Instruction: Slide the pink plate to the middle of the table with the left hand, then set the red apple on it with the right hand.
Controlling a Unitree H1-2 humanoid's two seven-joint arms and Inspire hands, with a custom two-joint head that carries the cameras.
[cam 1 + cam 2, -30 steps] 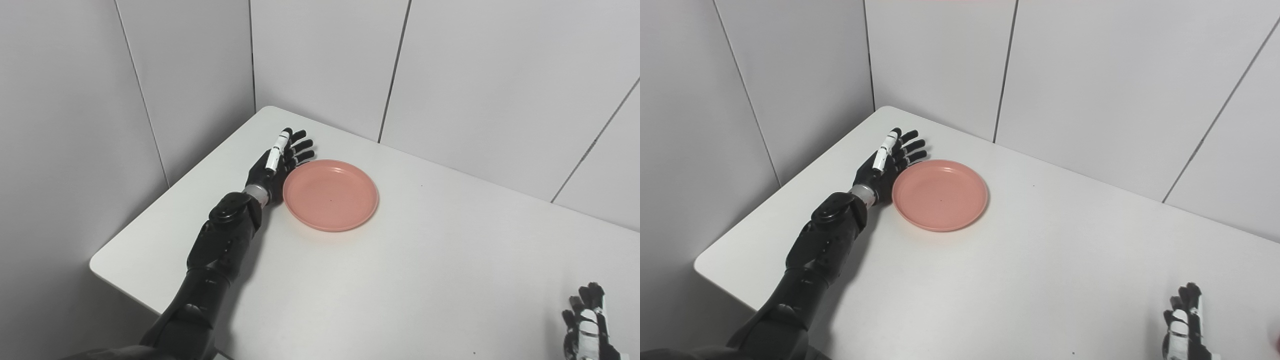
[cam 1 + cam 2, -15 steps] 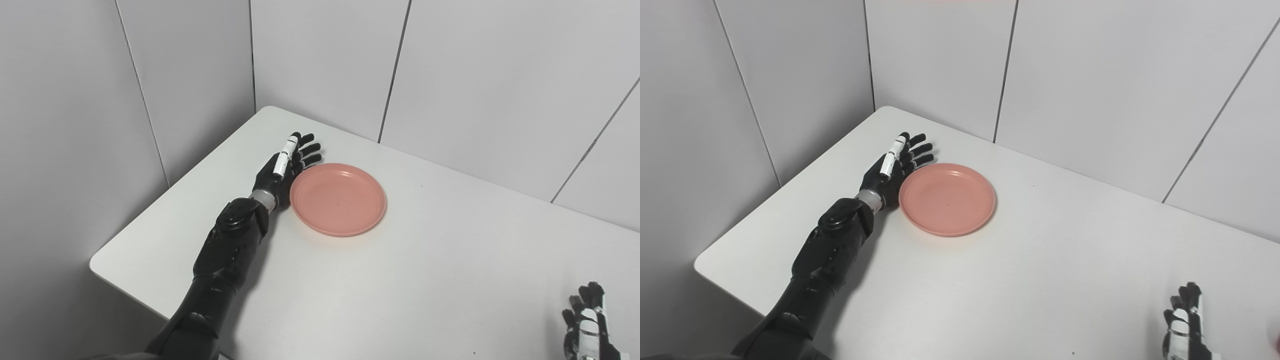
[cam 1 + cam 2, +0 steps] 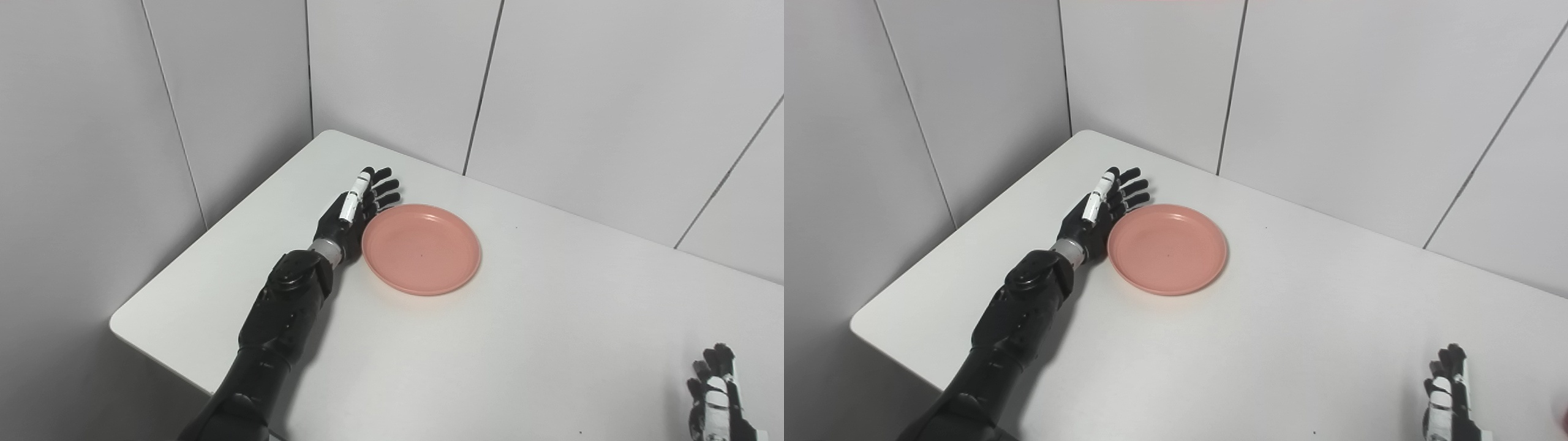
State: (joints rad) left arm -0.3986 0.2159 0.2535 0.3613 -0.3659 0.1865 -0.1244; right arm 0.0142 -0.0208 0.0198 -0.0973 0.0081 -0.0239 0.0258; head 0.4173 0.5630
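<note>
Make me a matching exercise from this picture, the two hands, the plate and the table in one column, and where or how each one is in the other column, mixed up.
Column one:
1. left hand
2. right hand
3. pink plate
4. table

Column two:
A. white, bears the plate
B. open, against the plate's left rim
C. empty, right of the left hand
D. at the bottom right corner, far from the plate

Pairs: 1-B, 2-D, 3-C, 4-A

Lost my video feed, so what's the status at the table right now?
Left hand open, flat against the pink plate's left rim. Right hand open, idle at the table's near right edge. Plate empty, left of middle. Path clear.
</note>
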